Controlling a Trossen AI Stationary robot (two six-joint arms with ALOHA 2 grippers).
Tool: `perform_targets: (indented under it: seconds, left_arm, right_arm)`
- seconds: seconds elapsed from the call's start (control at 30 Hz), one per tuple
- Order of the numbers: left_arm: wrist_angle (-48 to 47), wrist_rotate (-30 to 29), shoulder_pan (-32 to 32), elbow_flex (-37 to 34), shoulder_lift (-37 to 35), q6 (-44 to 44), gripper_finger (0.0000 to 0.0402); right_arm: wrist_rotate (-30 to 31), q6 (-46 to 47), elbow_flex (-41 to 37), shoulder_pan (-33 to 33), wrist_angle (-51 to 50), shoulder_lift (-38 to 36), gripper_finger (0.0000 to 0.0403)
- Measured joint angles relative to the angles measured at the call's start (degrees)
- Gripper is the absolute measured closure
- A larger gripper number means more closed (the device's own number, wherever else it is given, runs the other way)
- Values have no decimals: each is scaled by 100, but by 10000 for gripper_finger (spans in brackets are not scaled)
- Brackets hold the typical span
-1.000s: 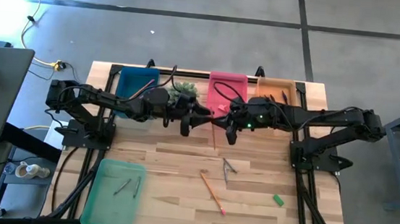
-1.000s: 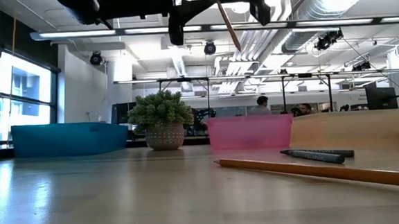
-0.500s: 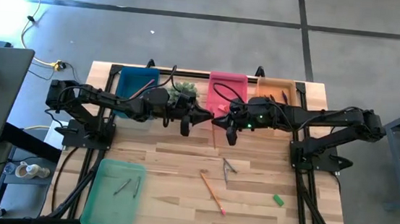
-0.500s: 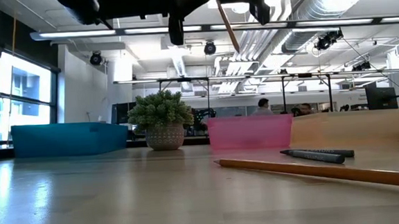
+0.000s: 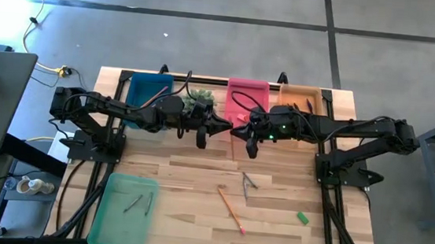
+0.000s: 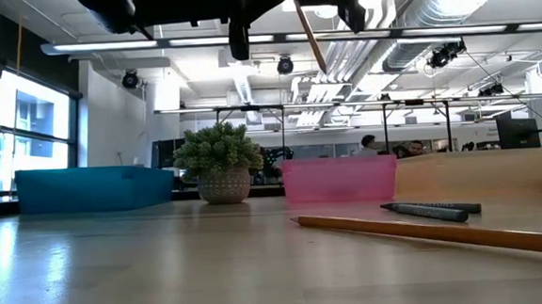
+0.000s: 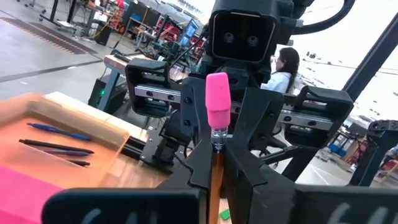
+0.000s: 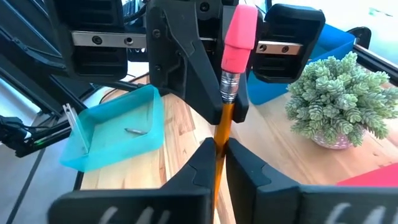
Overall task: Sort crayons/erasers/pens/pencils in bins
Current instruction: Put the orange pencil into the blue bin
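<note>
Both grippers, left (image 5: 219, 125) and right (image 5: 238, 129), clench 1 upright pencil (image 8: 225, 109) mid-air. The blue bin (image 5: 149, 89) lies at 10 o'clock, nearer the left arm.

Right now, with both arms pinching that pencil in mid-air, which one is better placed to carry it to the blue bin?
Left. The left gripper is shut on the pencil, and the blue bin sits on its side of the table. The right gripper would have to reach past the plant.

No text, label or number can be read anywhere; distant room signage, if any, looks too blurred
</note>
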Motion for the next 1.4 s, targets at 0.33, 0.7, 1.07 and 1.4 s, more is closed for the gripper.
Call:
perform_targets:
  seconds: [0.33, 0.7, 1.07, 1.4]
  left_arm:
    - [-25, -96, 0, 0, 2, 306, 393]
    - [-394, -334, 188, 2, -22, 388, 394]
    - [-1061, -321, 84, 2, -24, 967, 394]
    - [-1091, -336, 57, 2, -25, 1033, 394]
  right_arm:
    - [21, -40, 0, -149, -225, -23, 271]
    - [-13, -61, 0, -544, -353, -665, 236]
    - [-130, -285, 2, -982, 1189, -296, 236]
    - [-419, -279, 2, -922, 1124, 253, 236]
